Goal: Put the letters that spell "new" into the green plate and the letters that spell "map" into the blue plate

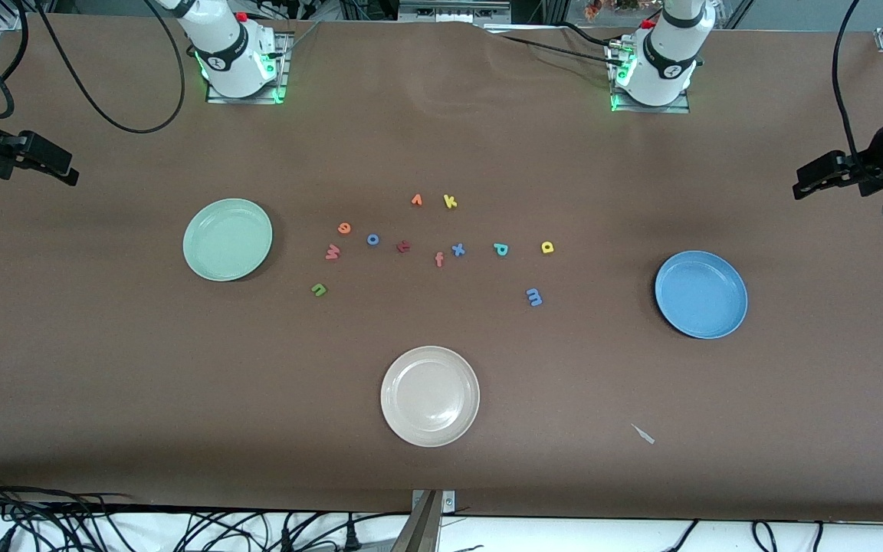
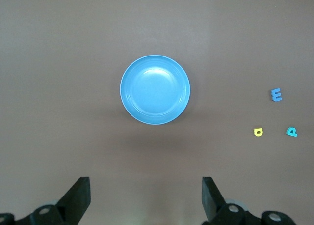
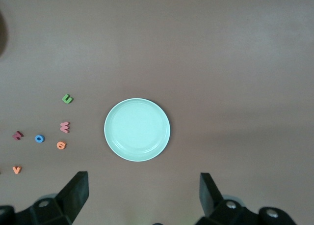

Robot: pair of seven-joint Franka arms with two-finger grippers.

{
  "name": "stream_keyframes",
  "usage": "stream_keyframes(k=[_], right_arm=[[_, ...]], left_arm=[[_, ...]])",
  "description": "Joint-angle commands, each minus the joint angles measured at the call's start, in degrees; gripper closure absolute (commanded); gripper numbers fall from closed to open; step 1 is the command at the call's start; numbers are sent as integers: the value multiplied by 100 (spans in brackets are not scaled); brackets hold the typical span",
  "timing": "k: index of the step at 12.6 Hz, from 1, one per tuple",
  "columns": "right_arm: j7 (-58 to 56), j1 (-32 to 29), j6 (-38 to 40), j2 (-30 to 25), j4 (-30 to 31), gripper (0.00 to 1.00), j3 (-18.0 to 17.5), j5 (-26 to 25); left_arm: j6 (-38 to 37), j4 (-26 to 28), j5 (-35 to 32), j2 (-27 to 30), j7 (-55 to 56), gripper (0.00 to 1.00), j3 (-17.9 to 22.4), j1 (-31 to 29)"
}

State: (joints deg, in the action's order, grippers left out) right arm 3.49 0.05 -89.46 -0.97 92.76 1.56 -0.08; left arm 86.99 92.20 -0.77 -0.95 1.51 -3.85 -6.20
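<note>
Brown matte table (image 1: 441, 115), front view taken as the dial, centred on the letter scatter. Zero of six placed so far, judging by both target plates being bare. Green plate (image 1: 227, 239) at 9 o'clock, blue plate (image 1: 700, 294) near 4 o'clock, both round, smooth, glossy-looking with a shallow rim. Beige plate (image 1: 430, 395) at 6 o'clock, same shape, not a target. "new" set all lying flat on the table toward the green plate: green n (image 1: 320, 289) at about 4 o'clock of that plate, salmon w (image 1: 333, 251) at 3, orange e (image 1: 344, 228) just past 2. "map" set toward the blue plate: blue m (image 1: 534, 297) at 9 o'clock of it, teal p (image 1: 500, 249) and yellow a (image 1: 547, 247) around 10. Distractors in the middle: blue o (image 1: 372, 239), blue x (image 1: 457, 249), salmon f (image 1: 439, 260), orange v (image 1: 416, 200), yellow k (image 1: 450, 202). Letters tiny, thin, soft foam by the look, so likely need a low, careful pinch. Left gripper (image 2: 144, 185) high over the table near the blue plate, fingers spread wide, nothing between. Right gripper (image 3: 142, 183) likewise over the table near the green plate, spread and empty. Both arms waiting. All six picks left.
</note>
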Motion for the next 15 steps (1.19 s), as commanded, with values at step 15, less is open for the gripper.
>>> stream_keyframes(k=[15], right_arm=[[-24, 31, 61, 62, -153, 0, 46, -1]], left_arm=[[55, 175, 174, 104, -89, 0, 60, -39]])
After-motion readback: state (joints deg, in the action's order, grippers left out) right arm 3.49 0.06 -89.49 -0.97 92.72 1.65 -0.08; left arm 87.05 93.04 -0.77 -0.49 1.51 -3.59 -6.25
